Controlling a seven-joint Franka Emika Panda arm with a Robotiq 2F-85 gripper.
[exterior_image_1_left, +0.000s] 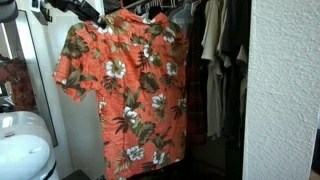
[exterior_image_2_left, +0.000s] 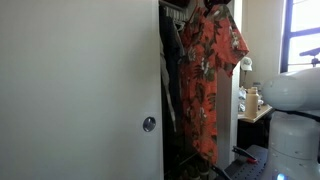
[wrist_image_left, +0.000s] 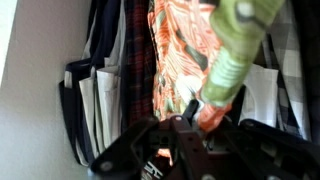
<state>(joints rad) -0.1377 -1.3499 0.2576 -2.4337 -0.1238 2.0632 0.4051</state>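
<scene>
Orange cloth, printed with white flowers and green leaves, fills the closet mouth: a short-sleeved shirt (exterior_image_1_left: 125, 90) hangs from my raised pincer (exterior_image_1_left: 88, 12). My arm reaches high, entering at the top edge in an exterior view, with the wrist level with the shirt's collar. In the wrist view my pincer (wrist_image_left: 200, 110) is clamped together on a bunched, green-printed fold of the shirt, which slants up and away from my fingers (wrist_image_left: 188, 100) towards the upper right.

The shirt is off the floor, at the front of the closet, just beside a row of dark and beige garments (exterior_image_1_left: 215, 60). Its long axis runs straight up and down, collar at the top, hem at the bottom, sleeves spread to either side. In an exterior view its back faces the camera; seen from the side (exterior_image_2_left: 210, 80) it shows as a narrow strip past the edge of a white door (exterior_image_2_left: 80, 90) with a round metal knob (exterior_image_2_left: 148, 124). A rough white wall (exterior_image_1_left: 285, 90) closes the scene.
</scene>
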